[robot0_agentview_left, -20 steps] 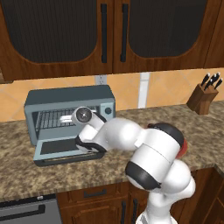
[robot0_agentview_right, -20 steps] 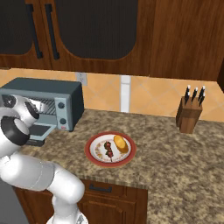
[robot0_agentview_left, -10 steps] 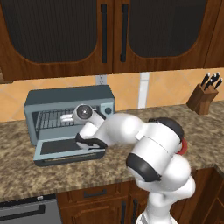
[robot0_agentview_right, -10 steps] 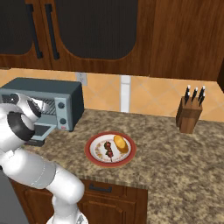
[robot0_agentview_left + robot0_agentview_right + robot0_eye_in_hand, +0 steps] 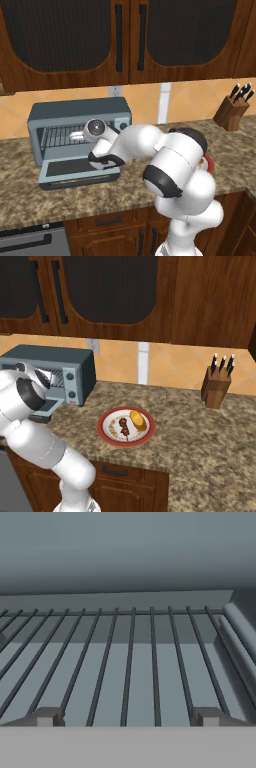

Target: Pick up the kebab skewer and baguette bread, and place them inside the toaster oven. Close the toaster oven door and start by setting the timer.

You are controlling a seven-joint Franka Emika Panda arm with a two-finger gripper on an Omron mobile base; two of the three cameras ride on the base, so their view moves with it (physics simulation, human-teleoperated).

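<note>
Dark wooden cabinets are hanging over a speckled stone bench (image 5: pixel 200 421), and you are looking at a kitchen where the toaster oven (image 5: pixel 80 131) is sitting at the back of that bench with its door (image 5: pixel 77 170) dropped flat toward you. That flap is lying open so the wire rack (image 5: pixel 130 662) inside can take the food.

Your arm is reaching over the open door with the hand at the oven's mouth, and the pincer (image 5: pixel 125 719) is looking straight along the bare rack, its two dark tips spread wide with nothing between them. The rack is carrying nothing yet, so I judge neither item has gone in.

From the right base view, the kebab skewer (image 5: pixel 123 429) and the baguette bread (image 5: pixel 138 420) are lying side by side on a red-rimmed plate (image 5: pixel 107 434), the bread at about 2 o'clock from the skewer. They are resting there within easy reach of the oven. That plate is sitting well apart from your pincer, off at roughly 4 o'clock from the oven. A knife block (image 5: pixel 216 387) is standing far over at 3 o'clock, out of the way.
</note>
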